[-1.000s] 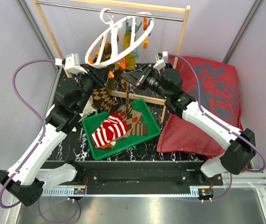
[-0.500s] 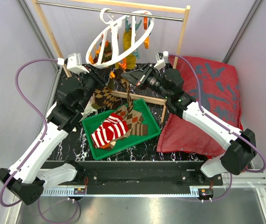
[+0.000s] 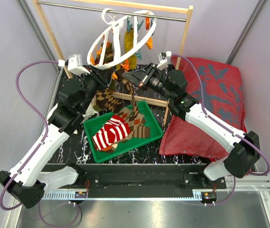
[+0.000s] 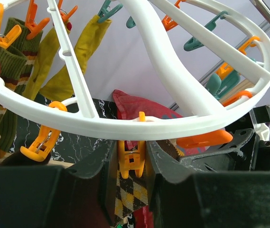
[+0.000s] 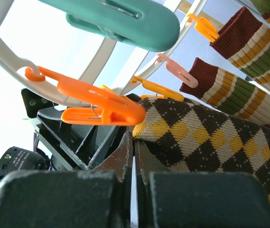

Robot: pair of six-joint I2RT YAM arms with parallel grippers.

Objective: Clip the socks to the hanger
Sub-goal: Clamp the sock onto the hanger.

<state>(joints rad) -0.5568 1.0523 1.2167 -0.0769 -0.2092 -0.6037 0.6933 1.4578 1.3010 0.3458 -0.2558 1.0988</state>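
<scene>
Clip sits squeezed in nearly closed left hand.

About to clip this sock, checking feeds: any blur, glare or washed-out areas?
Top external: evenly lit, sharp. Left wrist: hanger and orange clip crisp, left fingers dark and blurred. Right wrist: backlit, background blown white upper left; argyle sock sharp, right fingers blurred.
</scene>
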